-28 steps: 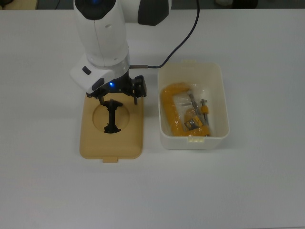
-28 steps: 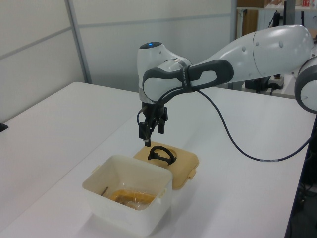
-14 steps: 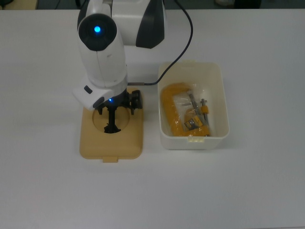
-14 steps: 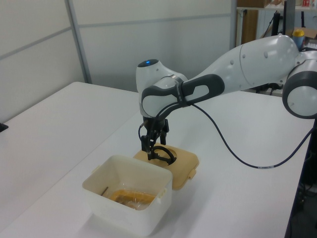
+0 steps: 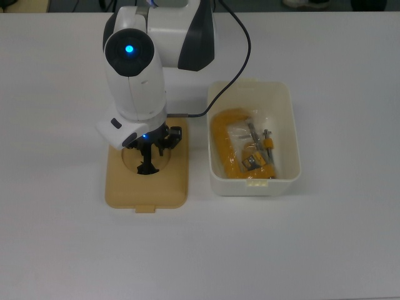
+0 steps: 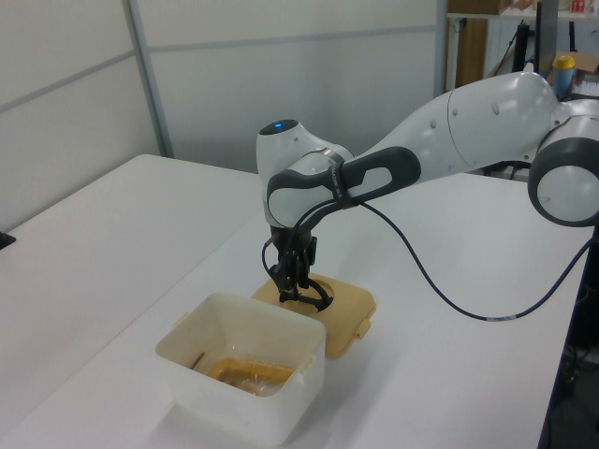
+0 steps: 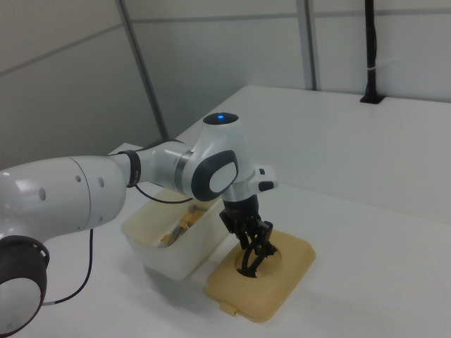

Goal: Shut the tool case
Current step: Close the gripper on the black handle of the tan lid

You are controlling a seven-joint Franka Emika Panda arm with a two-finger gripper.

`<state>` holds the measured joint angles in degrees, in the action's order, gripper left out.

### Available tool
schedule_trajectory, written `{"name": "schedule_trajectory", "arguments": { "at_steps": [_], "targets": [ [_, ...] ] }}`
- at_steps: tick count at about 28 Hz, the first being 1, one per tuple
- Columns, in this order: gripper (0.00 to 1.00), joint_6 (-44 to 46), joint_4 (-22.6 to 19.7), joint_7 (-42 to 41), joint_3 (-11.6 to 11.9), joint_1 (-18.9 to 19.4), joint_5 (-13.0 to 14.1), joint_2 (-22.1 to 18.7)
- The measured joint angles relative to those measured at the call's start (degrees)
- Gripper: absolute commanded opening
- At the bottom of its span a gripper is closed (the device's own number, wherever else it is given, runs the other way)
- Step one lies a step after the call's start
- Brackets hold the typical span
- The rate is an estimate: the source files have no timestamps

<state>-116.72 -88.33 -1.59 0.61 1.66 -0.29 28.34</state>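
gripper (image 6: 291,285) dropped from above the lid (image 5: 145,181) onto its black handle (image 5: 147,160) | jaws: cannot tell if pinching yet | lid flat beside open tub (image 5: 281,134), top view's left | grasp about to start

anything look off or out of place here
Nothing looks spilled or damaged. The tan lid lies flat on the table beside the open white tub, which holds a yellow clamp. The hand is down at the lid's black handle.

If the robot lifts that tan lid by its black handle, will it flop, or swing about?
The tan lid looks like moulded plastic, so probably stiff and light. The black handle sits mid-lid, so it should hang roughly level, though the handle's thin loop may let it swing under the gripper.
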Motion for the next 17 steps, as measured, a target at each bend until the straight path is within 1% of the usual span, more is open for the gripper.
{"name": "schedule_trajectory", "arguments": {
  "at_steps": [4, 10, 14, 17],
  "targets": [
    [0.00, 0.0, 0.1, 0.0, 0.7, 0.0, 0.0, -0.1],
    [0.00, 0.0, 0.5, -0.4, 2.6, -0.2, 0.0, -0.6],
    [0.00, 0.8, 0.7, -2.1, 2.9, -1.2, 0.0, -1.7],
    [0.00, 3.3, 1.1, -3.9, 2.9, -2.1, 0.0, -3.2]
  ]
}}
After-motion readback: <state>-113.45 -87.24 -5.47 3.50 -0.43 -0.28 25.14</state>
